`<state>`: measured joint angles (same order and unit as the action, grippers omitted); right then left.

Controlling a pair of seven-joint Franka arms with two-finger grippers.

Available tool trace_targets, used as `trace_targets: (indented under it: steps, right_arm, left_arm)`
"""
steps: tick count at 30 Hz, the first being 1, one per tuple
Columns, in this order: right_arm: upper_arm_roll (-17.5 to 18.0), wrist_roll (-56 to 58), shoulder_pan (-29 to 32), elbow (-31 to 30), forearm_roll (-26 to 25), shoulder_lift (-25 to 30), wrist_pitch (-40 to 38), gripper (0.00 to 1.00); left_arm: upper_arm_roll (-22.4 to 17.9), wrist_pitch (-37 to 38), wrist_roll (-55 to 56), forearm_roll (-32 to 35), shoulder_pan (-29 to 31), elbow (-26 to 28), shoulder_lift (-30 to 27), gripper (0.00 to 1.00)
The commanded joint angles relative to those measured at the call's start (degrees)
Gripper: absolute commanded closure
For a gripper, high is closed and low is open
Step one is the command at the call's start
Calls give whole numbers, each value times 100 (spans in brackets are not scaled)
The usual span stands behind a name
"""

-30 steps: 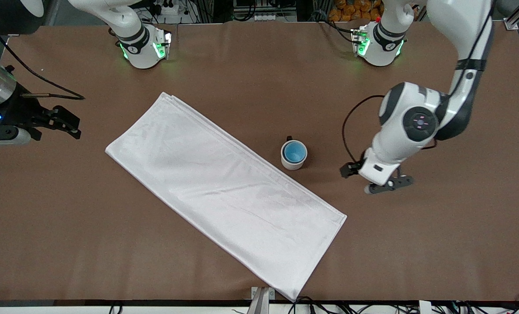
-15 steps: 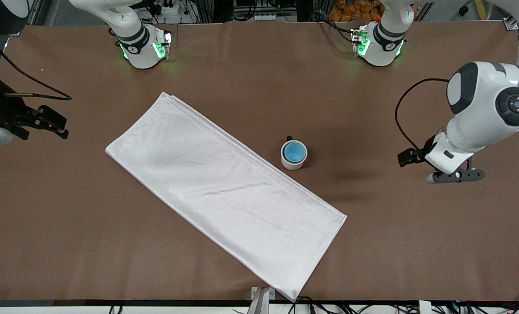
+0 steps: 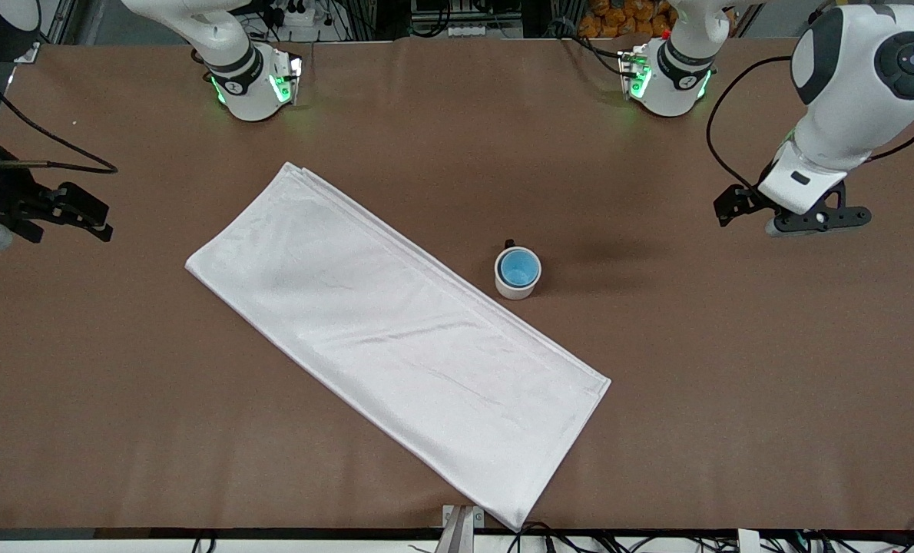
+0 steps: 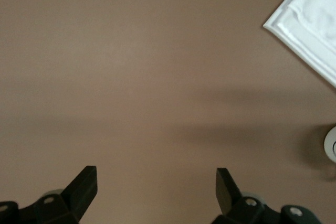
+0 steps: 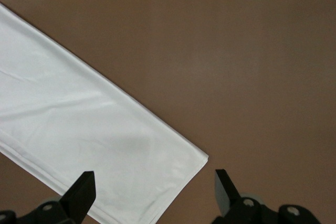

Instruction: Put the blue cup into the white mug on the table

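The left arm comes from its base and folds back over its own end of the table [image 3: 733, 369], its wrist turned down so that the left gripper [image 3: 799, 223] hangs in the air above bare brown surface; the left wrist view shows its two dark fingers [image 4: 84, 184] set wide apart with nothing between them. The right arm waits at its own end of the table, and the right gripper [image 3: 81, 211] is held up over the table's edge there, its fingers [image 5: 81, 192] likewise spread wide and empty. The blue cup [image 3: 518, 267] sits inside the white mug [image 3: 517, 286], well apart from the left gripper and toward the middle of the table from it, with the mug's small black handle [image 3: 509, 243] turned toward the robots' bases. Just beside the mug, on the side away from the left gripper, runs the long edge of the folded white cloth [image 3: 395, 346], which lies slantwise across the middle of the table. Open brown table lies between the left gripper and the mug. The left wrist view catches a corner of the cloth [image 4: 310, 19] and only a sliver of the mug's rim [image 4: 332, 144] at its frame edge, while the right wrist view shows another cloth corner [image 5: 94, 135] near the right gripper and no mug; only the front view shows the cup nested in the mug.
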<state>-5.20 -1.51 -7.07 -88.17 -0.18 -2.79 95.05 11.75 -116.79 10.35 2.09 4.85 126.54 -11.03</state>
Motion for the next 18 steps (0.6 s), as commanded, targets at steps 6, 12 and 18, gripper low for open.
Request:
trace_targets:
  steps: [6, 12, 18]
  right_arm:
    - [98, 98, 100, -209, 36, 217, 14, 0]
    - [98, 106, 91, -201, 194, 313, -145, 0]
    - [116, 107, 83, -165, 194, 375, -233, 0]
  left_arm:
    - [-24, 77, -314, 19, 243, -585, -22, 0]
    - [-33, 1130, -797, 10, 437, -2026, 601, 0]
    - [-24, 1940, -973, -7, 552, -3126, 1077, 0]
